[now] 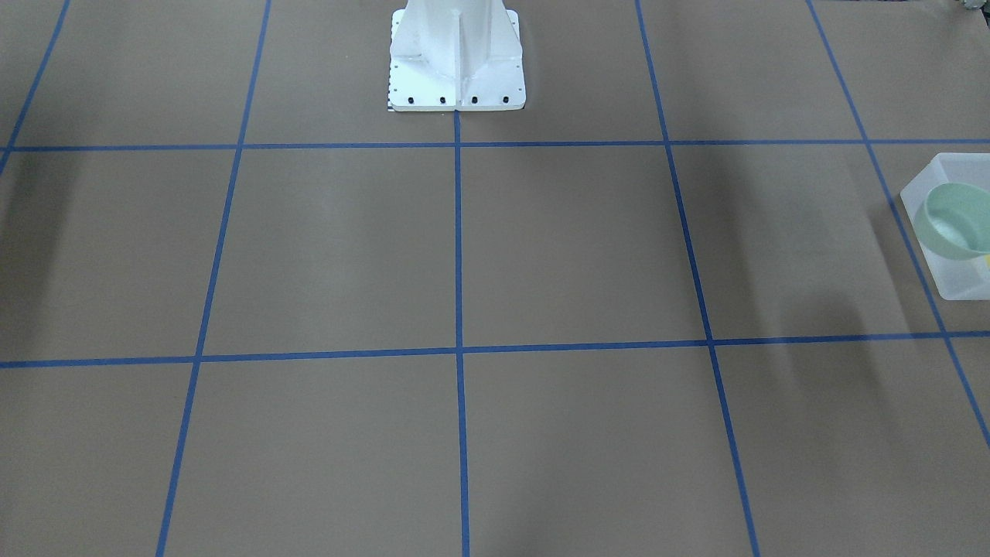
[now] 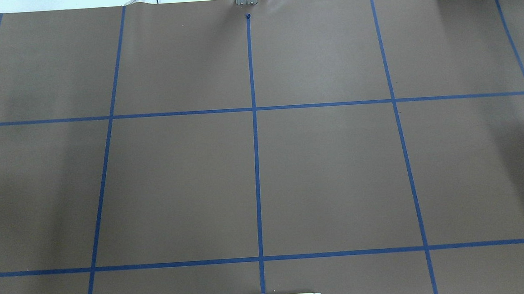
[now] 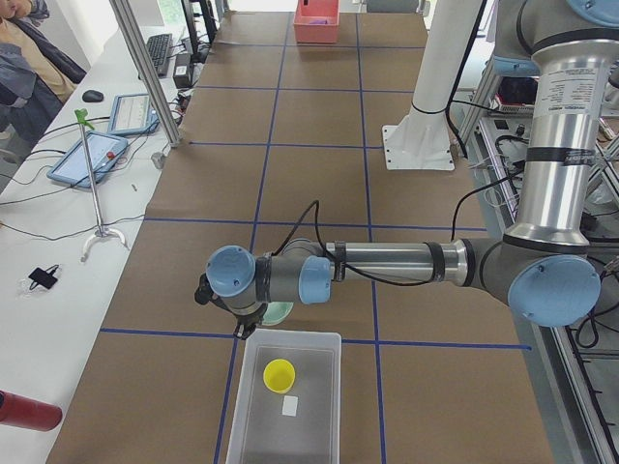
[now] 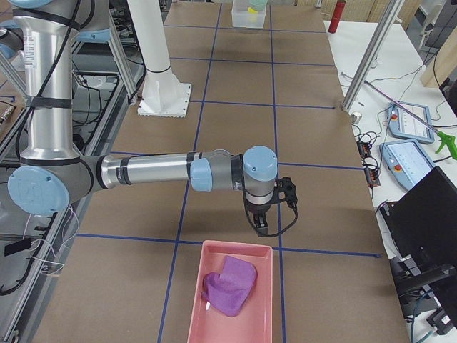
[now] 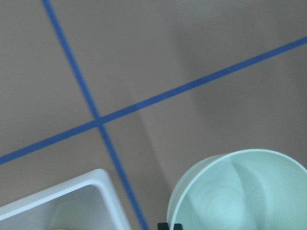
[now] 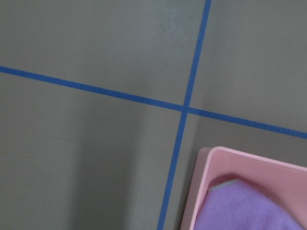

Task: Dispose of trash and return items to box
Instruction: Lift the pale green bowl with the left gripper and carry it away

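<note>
the brown tabletop (image 2: 178, 184) carried a bin at either end. the left arm (image 3: 387, 263) stretched out low toward the frosted box (image 3: 309, 425), likely to drop its load in. the pink bin (image 4: 264, 300) held a purple cloth (image 4: 230, 286). the mint bowl (image 1: 953, 220) hung tilted just beside the box's rim, pinched by the closed left gripper (image 3: 246, 323). the yellow cup (image 3: 280, 375) sat inside the box. whether the right gripper (image 4: 260, 225) was open could not be told.

Mint-green bowl (image 1: 953, 223), yellow cup (image 3: 280, 375), seemingly frosted-white box (image 3: 302, 440), pink tray (image 4: 261, 314), purple cloth (image 4: 230, 286), blue-gridded brown table (image 2: 178, 184).
</note>
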Motion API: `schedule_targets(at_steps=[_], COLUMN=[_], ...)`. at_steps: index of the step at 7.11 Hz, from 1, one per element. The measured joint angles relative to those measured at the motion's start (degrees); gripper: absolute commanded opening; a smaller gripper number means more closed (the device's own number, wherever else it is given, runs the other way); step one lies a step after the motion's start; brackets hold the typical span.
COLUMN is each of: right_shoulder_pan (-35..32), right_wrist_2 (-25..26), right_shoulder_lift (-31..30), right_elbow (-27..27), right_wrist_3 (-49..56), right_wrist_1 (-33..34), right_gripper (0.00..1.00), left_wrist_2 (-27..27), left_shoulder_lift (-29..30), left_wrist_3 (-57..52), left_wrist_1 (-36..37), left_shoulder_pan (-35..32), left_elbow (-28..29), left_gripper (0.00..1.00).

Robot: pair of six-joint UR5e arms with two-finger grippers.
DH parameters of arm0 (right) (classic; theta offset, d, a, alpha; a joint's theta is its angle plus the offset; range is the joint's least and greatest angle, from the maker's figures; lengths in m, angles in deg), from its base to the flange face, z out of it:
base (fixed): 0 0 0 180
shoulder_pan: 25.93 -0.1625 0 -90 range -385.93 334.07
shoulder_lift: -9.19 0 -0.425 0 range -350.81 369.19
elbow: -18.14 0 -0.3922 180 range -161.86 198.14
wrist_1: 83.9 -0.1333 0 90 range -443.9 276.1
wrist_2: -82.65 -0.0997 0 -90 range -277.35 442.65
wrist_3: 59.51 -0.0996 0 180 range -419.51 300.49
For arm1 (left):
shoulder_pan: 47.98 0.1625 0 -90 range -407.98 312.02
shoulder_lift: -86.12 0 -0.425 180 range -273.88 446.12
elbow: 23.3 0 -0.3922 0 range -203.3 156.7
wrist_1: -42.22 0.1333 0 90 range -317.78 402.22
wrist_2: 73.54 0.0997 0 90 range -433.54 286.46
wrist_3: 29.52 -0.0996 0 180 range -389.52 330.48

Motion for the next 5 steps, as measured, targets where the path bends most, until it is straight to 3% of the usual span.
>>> schedule_targets(at_steps=[2,5], right_shoulder_pan=[2.29,2.95], right_wrist_2=[0.09,-0.41], right_shoulder_lift=[0.46,0.17], right_elbow=[0.88,2.51], right_wrist_3=[-0.68,-0.88], right_wrist_1=[-0.06,-0.02], right_gripper=[1.0,1.0], left_wrist_2=[0.26,2.05], left_shoulder_lift=[0.2,0.59], left_wrist_3=[-8.67,-17.14], left_wrist_1=[0.5,-0.67], left_shoulder_pan=[-6.42,-10.19], left_elbow=[6.75,16.3], left_gripper=[0.0,0.0])
